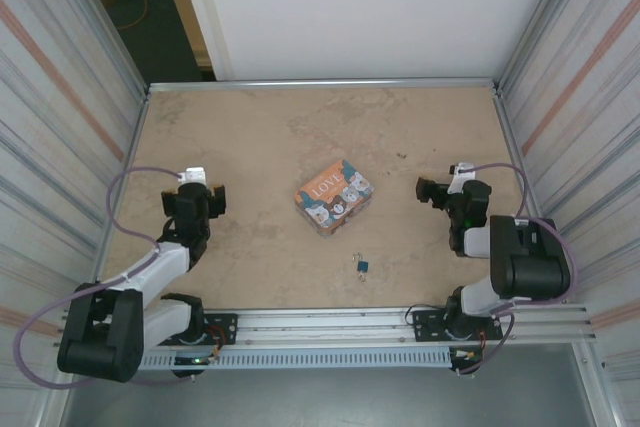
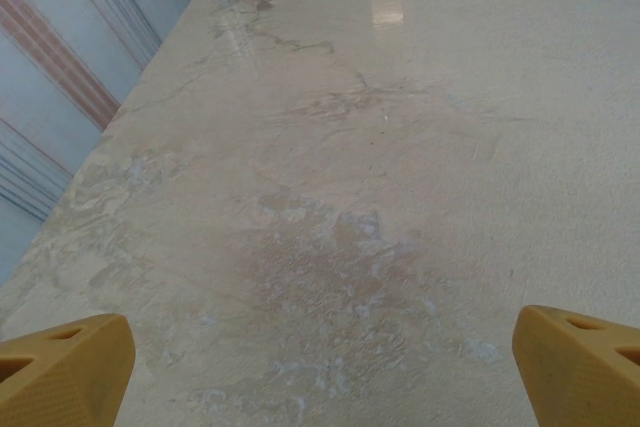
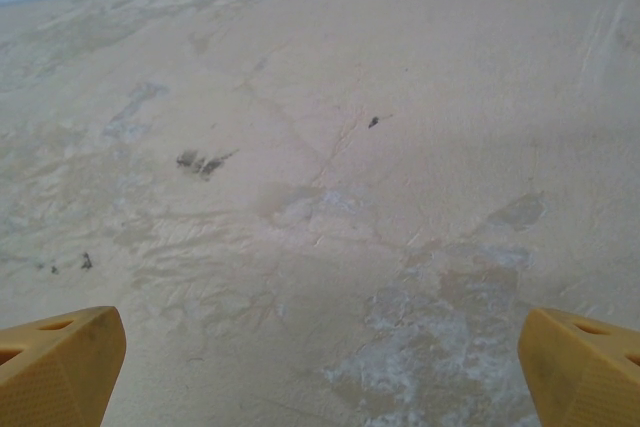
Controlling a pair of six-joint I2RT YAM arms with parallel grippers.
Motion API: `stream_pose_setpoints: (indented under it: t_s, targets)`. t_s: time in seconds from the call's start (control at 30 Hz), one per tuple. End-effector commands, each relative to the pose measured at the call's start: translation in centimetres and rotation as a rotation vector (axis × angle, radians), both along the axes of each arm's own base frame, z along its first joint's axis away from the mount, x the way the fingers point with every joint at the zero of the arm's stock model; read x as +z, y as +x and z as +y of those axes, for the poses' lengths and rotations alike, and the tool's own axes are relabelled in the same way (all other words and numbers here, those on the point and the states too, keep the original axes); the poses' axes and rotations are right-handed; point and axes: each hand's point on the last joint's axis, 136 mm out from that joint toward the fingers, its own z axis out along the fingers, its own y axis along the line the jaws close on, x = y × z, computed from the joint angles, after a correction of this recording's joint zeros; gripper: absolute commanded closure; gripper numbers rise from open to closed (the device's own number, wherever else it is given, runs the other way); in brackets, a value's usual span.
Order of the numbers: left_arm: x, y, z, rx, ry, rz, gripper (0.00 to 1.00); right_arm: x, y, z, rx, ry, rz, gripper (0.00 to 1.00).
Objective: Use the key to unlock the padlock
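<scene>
L hand (image 2: pixel 322 372), R hand (image 3: pixel 322 367) spread wide; padlock (image 1: pixel 363 267) nr tin (image 1: pixel 334 197).

My left arm (image 1: pixel 150 269) and right arm (image 1: pixel 525 262) are each built of bulky black joint housings joined by pale grey-white links, with a thin lilac cable (image 1: pixel 122 187) looping out from the wrist. The fingertips (image 2: pixel 62 375) of my left gripper (image 2: pixel 320 372) and right gripper (image 3: pixel 320 372) are blunt wedges of orange-yellow plastic, finely stippled and pierced by small oval hollows
</scene>
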Motion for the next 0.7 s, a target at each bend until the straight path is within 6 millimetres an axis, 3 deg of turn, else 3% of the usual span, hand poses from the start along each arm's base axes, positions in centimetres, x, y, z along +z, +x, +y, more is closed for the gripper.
stream_pose_setpoints:
  t_s: [0.0,0.07,0.67]
  targets:
    - [1.2,1.0,-0.3,-0.021,-0.011,-0.043,0.03,1.8,1.9,-0.2,0.017,-0.021,-0.048,0.01]
    - [1.2,1.2,-0.4,-0.025,-0.012,-0.041,0.03,1.3,2.8,-0.4,0.007,-0.014,0.000,0.01]
    - [1.3,1.7,-2.0,-0.088,-0.096,-0.086,0.03,1.2,2.8,-0.5,-0.014,-0.033,0.013,0.01]
